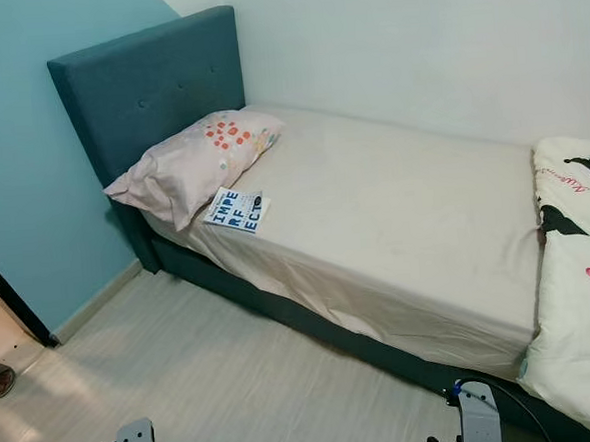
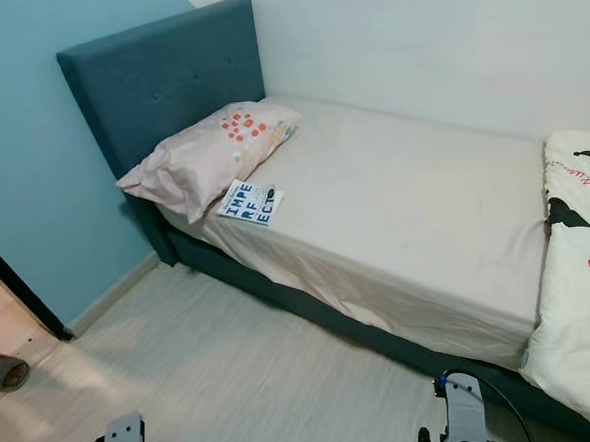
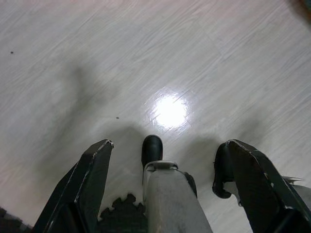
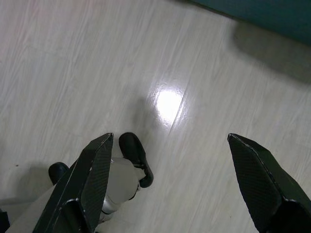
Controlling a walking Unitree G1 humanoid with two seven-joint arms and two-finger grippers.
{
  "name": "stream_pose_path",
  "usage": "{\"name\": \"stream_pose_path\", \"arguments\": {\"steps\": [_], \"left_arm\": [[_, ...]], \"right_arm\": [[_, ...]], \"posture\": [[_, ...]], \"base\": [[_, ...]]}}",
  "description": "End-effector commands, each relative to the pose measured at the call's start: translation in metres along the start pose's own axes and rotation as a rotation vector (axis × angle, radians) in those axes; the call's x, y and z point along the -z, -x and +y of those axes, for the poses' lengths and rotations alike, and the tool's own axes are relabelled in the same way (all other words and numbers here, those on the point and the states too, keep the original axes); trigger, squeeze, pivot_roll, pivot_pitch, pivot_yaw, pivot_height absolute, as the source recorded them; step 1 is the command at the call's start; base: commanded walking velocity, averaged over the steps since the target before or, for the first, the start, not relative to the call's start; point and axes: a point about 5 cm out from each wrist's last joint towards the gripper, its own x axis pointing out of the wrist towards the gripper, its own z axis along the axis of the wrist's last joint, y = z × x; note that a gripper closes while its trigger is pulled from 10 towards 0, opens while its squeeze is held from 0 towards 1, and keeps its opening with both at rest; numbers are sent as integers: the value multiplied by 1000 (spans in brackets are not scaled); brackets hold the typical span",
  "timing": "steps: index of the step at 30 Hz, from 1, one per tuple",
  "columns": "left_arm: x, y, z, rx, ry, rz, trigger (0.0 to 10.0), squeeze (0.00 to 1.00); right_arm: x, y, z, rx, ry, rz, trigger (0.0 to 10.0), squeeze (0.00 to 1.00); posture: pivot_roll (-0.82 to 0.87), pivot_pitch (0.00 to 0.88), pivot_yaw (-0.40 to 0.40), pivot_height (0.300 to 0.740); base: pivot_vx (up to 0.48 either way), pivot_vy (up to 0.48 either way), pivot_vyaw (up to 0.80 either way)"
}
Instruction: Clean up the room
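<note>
Bed [image 1: 405, 224] with pillow [image 1: 193, 159] and booklet [image 1: 237, 208]; left end effector [image 3: 165, 160] and right end effector [image 4: 170, 160] spread wide above floor [image 1: 214, 376].

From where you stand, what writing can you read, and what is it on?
"IMPE / RF / ECT": blue block letters on the white booklet lying on the bed beside the pillow.
Red script on the cartoon-print blanket at the foot of the bed: too blurred to read.
</note>
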Motion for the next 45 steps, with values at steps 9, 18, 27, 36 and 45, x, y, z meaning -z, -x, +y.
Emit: {"name": "stream_pose_path", "arguments": {"steps": [9, 18, 27, 36, 45], "left_arm": [[5, 1, 5, -6, -23, 28, 10000, 0], [5, 2, 11, -15, -10, 30, 10000, 0], [6, 1, 2, 4, 19, 30, 10000, 0], [8, 1, 3, 11, 25, 40, 10000, 0], [5, 2, 14, -7, 39, 32, 10000, 0]], "right_arm": [[1, 1, -4, 23, -24, -3, 10000, 0], [-8, 1, -13, 44, -85, -60, 10000, 0], [-25, 2, -19, 42, -79, -118, 10000, 0], [-81, 5, -10, -14, -63, -321, 10000, 0], [-132, 20, 65, -267, 258, -607, 10000, 0]], "posture": [[-149, 0, 34, 740], [-161, 0, 39, 740], [-175, 0, 19, 740], [-208, 0, 42, 740], [-180, 19, 39, 740]], "base": [[0, 0, 0], [0, 0, 0], [0, 0, 0], [0, 0, 0], [0, 0, 0]]}}
